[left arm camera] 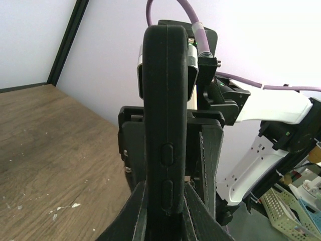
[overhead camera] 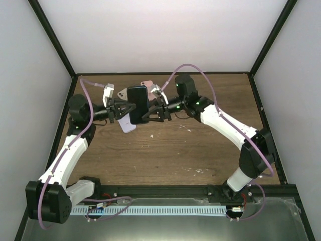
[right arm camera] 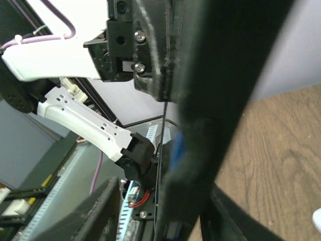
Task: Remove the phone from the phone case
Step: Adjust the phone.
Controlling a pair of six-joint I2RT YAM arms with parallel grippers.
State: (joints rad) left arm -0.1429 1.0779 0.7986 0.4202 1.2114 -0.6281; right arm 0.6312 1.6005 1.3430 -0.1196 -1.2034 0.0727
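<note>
The black phone case with the phone point(overhead camera: 138, 103) is held upright in the air above the middle of the back of the table. My left gripper point(overhead camera: 127, 109) is shut on its left edge. In the left wrist view the case point(left arm camera: 165, 100) stands edge-on with two side buttons, pinched between my fingers point(left arm camera: 165, 203). My right gripper point(overhead camera: 153, 109) is at its right edge. In the right wrist view the case point(right arm camera: 220, 75) is a dark blur with a blue strip; it lies against the right finger point(right arm camera: 235, 218), and the left finger point(right arm camera: 95, 211) stands well apart.
A lilac phone case point(overhead camera: 127, 125) lies on the wooden table point(overhead camera: 165, 150) under the held one. A pink case point(overhead camera: 146, 83) and a pale one point(overhead camera: 122, 93) lie behind it. White walls close the back and sides.
</note>
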